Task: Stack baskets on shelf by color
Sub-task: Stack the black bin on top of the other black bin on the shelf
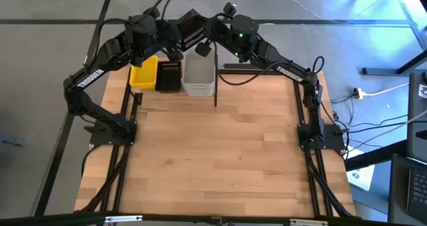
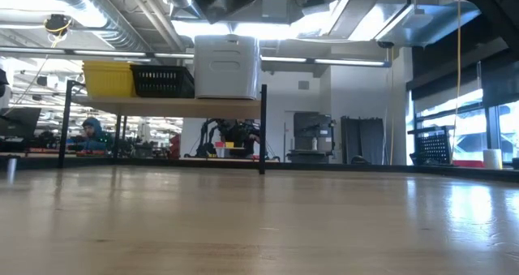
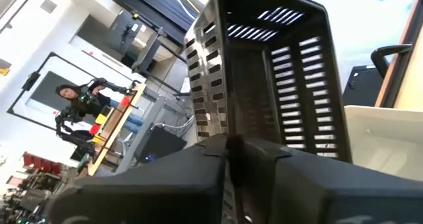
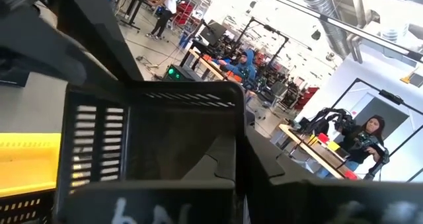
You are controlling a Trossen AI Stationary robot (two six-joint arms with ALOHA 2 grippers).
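While both grippers meet above shelf (image 1: 220, 71) at table's 12 o'clock, black perforated basket (image 1: 191, 30) hangs tilted between them. Left gripper (image 3: 232, 159) pinches its wall; right gripper (image 4: 239, 159) pressed onto its rim. Below on shelf: yellow baskets (image 1: 143, 73), black basket (image 1: 168, 76), white baskets (image 1: 199, 77).
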